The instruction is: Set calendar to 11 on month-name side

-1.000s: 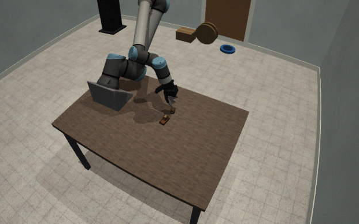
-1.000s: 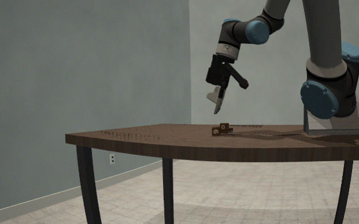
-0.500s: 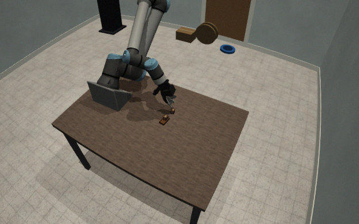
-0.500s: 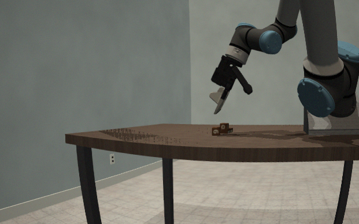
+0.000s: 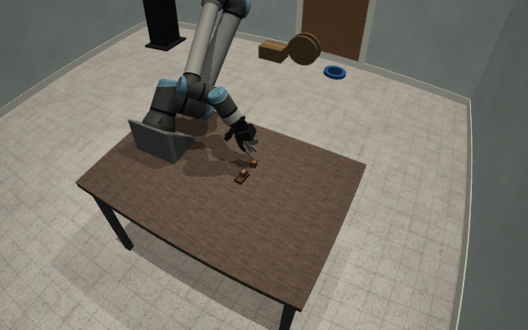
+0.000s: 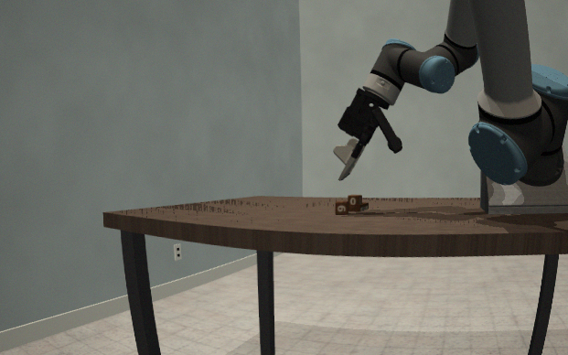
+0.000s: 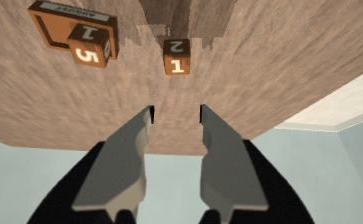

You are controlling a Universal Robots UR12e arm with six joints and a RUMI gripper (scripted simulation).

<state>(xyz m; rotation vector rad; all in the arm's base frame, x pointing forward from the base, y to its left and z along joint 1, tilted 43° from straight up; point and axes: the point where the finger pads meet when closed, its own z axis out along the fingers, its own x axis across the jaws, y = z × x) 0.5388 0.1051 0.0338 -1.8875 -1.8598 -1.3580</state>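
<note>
The tray (image 5: 238,180) (image 6: 365,207) (image 7: 44,31) stands on the table with its AUGUST strip at the top of the wrist view, upside down there. One cube (image 5: 243,173) (image 6: 354,201) (image 7: 88,47) sits in the tray's right part in the wrist view, with 5 on top, a 1 on the side toward the strip and a 0 on another side. The loose cube (image 5: 253,163) (image 6: 341,209) (image 7: 176,57) lies flat on the table beside the tray, 1 on top and 2 on the strip-facing side. My gripper (image 5: 253,151) (image 6: 341,177) (image 7: 177,106) is open, empty and tilted above the loose cube.
The table (image 5: 269,221) (image 6: 266,220) carries the tray and cubes, and the arm's grey base mount (image 5: 158,142) (image 6: 536,201) stands at its back. A box (image 5: 272,52), round brown discs (image 5: 304,49) and a blue ring (image 5: 334,77) are beyond the table.
</note>
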